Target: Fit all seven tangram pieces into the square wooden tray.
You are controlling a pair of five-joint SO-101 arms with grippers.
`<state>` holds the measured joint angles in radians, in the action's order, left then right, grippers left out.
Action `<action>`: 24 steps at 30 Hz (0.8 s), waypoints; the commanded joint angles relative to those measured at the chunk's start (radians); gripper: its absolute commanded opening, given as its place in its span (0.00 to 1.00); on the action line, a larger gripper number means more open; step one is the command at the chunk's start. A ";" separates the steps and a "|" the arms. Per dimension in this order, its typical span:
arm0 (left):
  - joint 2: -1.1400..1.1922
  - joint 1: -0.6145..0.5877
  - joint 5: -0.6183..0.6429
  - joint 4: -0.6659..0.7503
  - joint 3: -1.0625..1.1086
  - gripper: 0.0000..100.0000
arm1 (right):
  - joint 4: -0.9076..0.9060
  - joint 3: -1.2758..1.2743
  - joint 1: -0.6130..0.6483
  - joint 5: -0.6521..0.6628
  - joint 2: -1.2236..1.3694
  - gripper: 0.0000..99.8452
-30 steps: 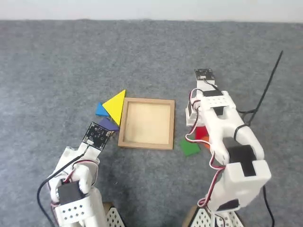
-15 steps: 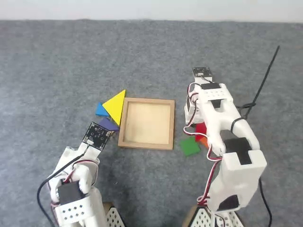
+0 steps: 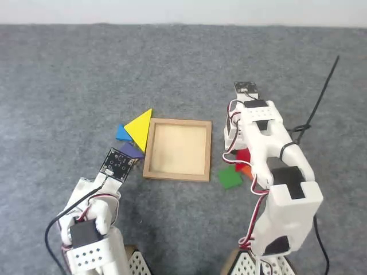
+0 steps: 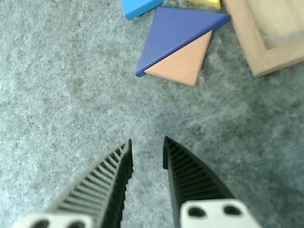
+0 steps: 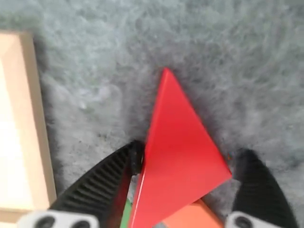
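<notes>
Red triangle (image 5: pixel 176 137) between spread right gripper (image 5: pixel 191 153) in wrist view, left gripper (image 4: pixel 147 141) parted, empty

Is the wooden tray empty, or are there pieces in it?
Empty. The tray shows bare wood inside; the yellow triangle and green piece lie outside it on the carpet.

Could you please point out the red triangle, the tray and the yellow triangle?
Red triangle (image 5: pixel 178 152): right wrist view, middle of its top face.
Tray (image 3: pixel 179 121): high view, far rim.
Yellow triangle (image 3: pixel 141 127): high view, its centre.
</notes>
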<state>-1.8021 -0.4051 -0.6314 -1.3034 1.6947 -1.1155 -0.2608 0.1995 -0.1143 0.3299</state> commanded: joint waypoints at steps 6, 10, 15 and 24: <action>-0.020 -0.006 -0.008 -0.009 -0.016 0.11 | -0.042 0.025 -0.012 -0.052 0.001 0.41; -0.020 -0.006 -0.008 -0.009 -0.016 0.11 | -0.044 0.026 -0.008 -0.034 0.002 0.30; -0.020 -0.006 -0.008 -0.009 -0.016 0.11 | -0.044 0.028 -0.008 -0.023 0.002 0.23; -0.020 -0.006 -0.008 -0.009 -0.016 0.11 | -0.044 0.029 -0.012 -0.044 0.002 0.22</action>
<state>-1.8021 -0.4051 -0.6314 -1.3034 1.6947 -1.1400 -0.2578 0.1903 -0.1496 0.3299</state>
